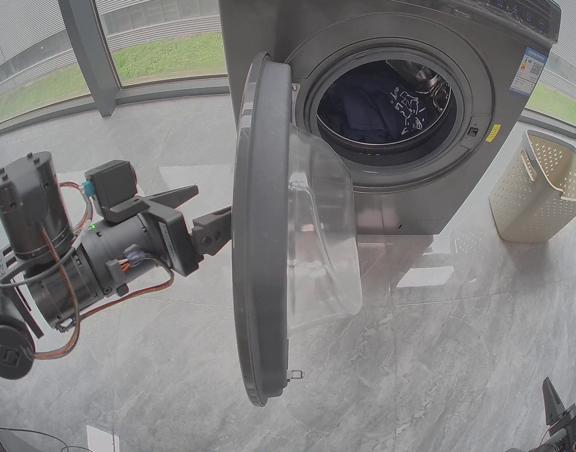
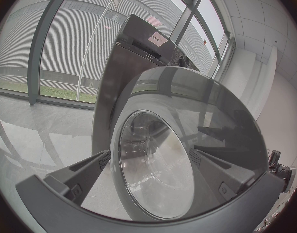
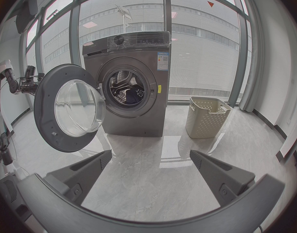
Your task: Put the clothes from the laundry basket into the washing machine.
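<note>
Wide-spread left gripper (image 1: 213,201) at door (image 1: 263,233) — clothes (image 1: 369,111) inside, basket (image 1: 542,186) seemingly empty; closing step — needs a steady push shut.

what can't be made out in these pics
- Bottom of the laundry basket: its own walls hide it in the head and right wrist views, so leftover clothes cannot be ruled out.
- Whether the left gripper touches the door: the door's rim covers one fingertip in the head view.
- How many clothes lie in the washing machine: dark, shadowed heap.
</note>
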Controlling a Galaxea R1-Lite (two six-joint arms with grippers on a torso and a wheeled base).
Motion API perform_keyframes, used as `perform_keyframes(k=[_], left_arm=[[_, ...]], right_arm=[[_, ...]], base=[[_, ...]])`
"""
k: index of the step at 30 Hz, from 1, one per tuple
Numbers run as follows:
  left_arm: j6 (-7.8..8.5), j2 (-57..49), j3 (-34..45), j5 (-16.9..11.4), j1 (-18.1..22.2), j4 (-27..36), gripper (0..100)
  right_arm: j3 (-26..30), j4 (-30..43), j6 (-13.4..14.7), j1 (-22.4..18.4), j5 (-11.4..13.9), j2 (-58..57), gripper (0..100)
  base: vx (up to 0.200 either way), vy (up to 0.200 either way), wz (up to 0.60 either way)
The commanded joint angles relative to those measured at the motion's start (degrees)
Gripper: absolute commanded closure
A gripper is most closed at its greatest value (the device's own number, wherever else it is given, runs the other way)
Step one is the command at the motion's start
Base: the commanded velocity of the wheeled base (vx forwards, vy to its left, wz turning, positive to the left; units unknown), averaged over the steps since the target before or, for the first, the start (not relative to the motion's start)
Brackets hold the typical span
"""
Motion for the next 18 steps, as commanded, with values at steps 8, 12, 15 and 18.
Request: perform_keyframes(k=[8, 12, 15, 18], left_arm=[[-0.15, 10.25, -7.23, 0.21, -0.11, -4.03, 0], [-0.24, 15.26, -14.53, 0.38, 0.16, -6.05, 0], [-0.33, 19.13, -21.91, 1.17, -0.02, -6.05, 0], [-0.50, 24.58, -29.47, 3.63, -0.63, -6.22, 0]], right_arm=[[0.57, -0.01, -0.02, 0.00, -0.01, -0.84, 0], [0.57, -0.01, -0.02, 0.00, -0.01, -0.84, 0], [0.57, -0.01, -0.02, 0.00, -0.01, -0.84, 0], [0.57, -0.01, -0.02, 0.00, -0.01, -0.84, 0]], base=[[0.000, 0.000, 0.00], [0.000, 0.000, 0.00], [0.000, 0.000, 0.00], [0.000, 0.000, 0.00]])
